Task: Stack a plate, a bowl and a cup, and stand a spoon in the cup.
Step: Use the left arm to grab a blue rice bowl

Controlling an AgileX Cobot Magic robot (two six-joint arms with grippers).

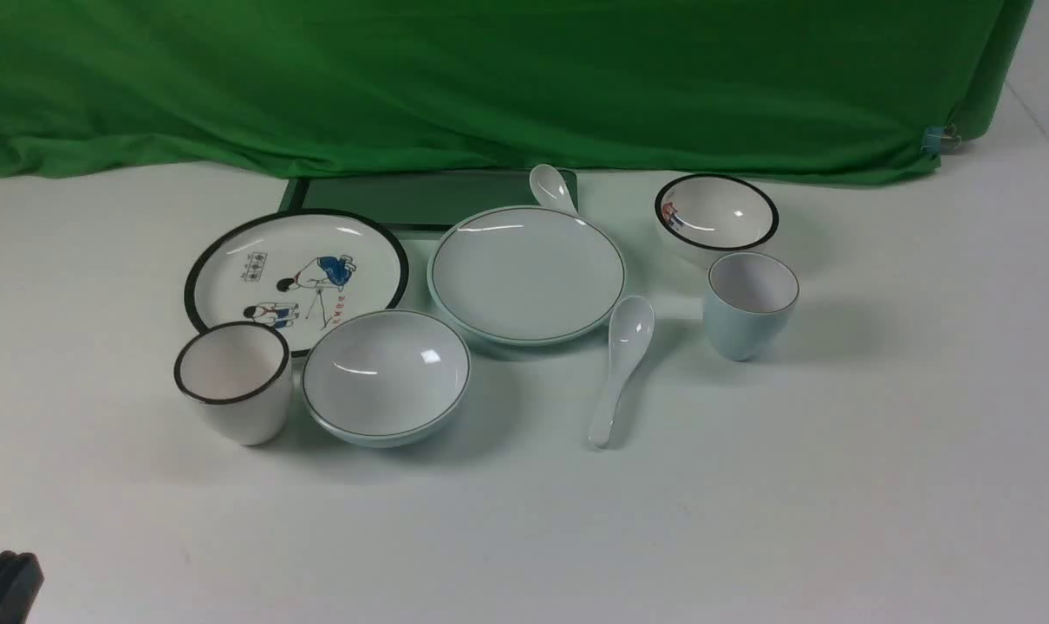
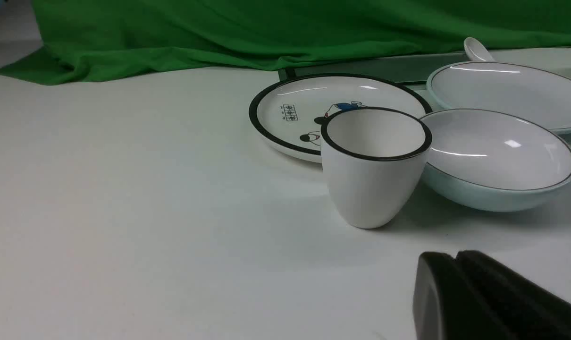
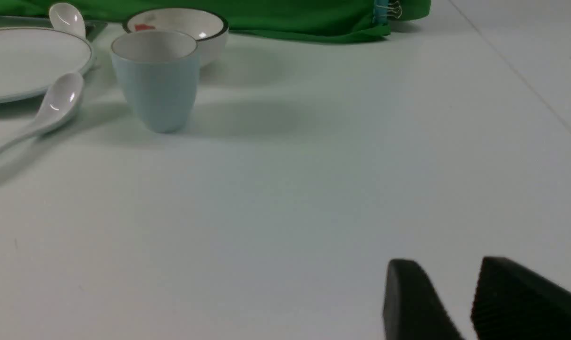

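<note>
Jaws of the left gripper [image 1: 4, 585], at the near left corner, are pressed together on nothing. The plain pale blue-green ceramic bowl [image 1: 386, 373] lies ahead and rightward of them, with the matching round plate [image 1: 526, 273] just beyond to the right. The glossy white soup spoon [image 1: 620, 368] is laid with its handle toward the robot, its long axis slanted slightly left. The small pale blue cup [image 1: 750, 303] stands upright, nearer the right gripper [image 3: 448, 274], which is half parted and empty.

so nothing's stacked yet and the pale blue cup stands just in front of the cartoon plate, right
Not quite. Nothing is stacked yet, but the pale blue cup stands just in front of the small black-rimmed bowl, on the right; the front view shows it.
</note>
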